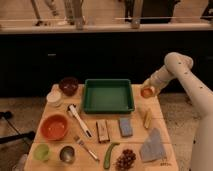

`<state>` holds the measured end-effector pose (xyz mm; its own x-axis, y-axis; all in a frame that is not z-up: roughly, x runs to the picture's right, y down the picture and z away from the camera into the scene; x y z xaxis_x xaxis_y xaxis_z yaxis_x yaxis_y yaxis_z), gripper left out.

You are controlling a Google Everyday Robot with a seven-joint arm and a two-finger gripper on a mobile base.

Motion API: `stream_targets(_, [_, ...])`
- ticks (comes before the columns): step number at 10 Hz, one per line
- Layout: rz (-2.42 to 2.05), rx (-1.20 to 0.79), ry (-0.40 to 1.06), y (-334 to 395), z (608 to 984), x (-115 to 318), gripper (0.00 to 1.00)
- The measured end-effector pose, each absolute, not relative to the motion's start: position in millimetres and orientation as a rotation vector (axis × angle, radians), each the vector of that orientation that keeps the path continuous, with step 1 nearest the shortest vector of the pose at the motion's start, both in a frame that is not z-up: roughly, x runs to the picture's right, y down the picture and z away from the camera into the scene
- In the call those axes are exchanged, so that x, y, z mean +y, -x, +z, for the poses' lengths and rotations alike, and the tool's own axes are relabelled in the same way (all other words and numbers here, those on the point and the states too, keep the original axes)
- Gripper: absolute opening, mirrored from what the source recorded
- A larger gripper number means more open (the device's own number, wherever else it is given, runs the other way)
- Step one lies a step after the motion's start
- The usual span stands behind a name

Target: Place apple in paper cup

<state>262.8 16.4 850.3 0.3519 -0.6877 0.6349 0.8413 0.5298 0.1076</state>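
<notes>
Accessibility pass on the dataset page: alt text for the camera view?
A white robot arm reaches in from the right, its gripper shut on the apple at the far right corner of a wooden table. The paper cup stands at the far left beside a maroon bowl, with a green tray between cup and apple.

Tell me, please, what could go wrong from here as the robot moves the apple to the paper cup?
1. The gripper holds the apple above the back right edge of the table, jaws shut; whether they hold it is unclear, so it might roll off.
2. The paper cup lies across the table beyond the green tray, beside the maroon bowl; the apple could land in the wrong one.
</notes>
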Motion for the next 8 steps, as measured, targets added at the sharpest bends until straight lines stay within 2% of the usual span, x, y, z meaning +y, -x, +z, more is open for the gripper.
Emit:
stream_targets(5, [-0.972, -0.859, 0.184, -220.0, 835.7, 7.8, 0.0])
stream_targets(8, [-1.012, -0.92, 0.13, -161.3, 820.2, -3.4, 0.0])
